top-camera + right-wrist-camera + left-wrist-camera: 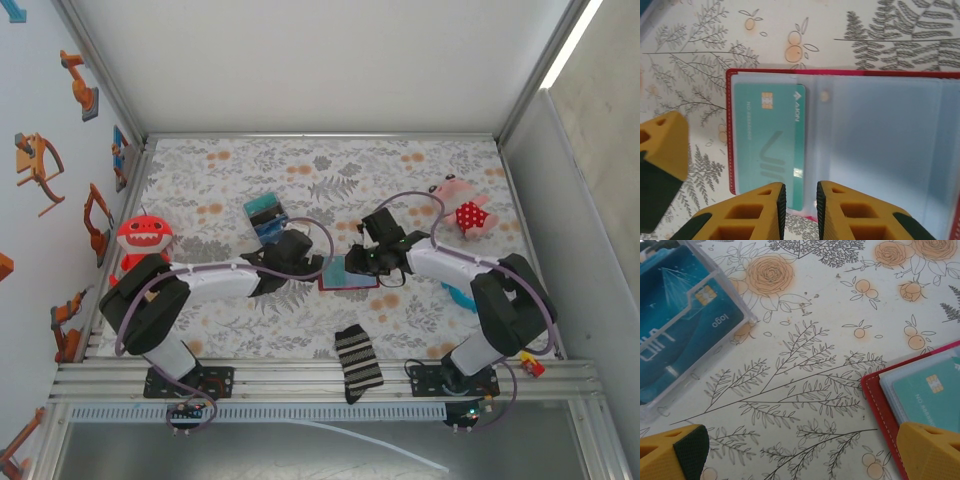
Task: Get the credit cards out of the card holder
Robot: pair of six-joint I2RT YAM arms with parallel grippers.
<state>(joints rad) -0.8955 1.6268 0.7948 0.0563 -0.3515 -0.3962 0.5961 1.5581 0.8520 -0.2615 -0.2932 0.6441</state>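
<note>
Everything is carried on the floral-patterned bench. The left pincer is held released, its yellow jaws spread wide above bare bench, with nothing gripped or touched. The jaws of the right pincer are set almost together with only a slim gap. The lower right corner of the teal plastic credit card is seen in that gap, but whether it is clamped cannot be told. Open bench is found beyond the holder toward the far wall. A black-and-cream striped sock is laid at the near edge between the arm bases. The dark-red folding card holder is spread open and flat directly under the right pincer, at the right end of the left pincer's span. A clear plastic case holding a dark-blue card is set at the other end. The teal card is tucked in the holder's left blue-grey pocket
</note>
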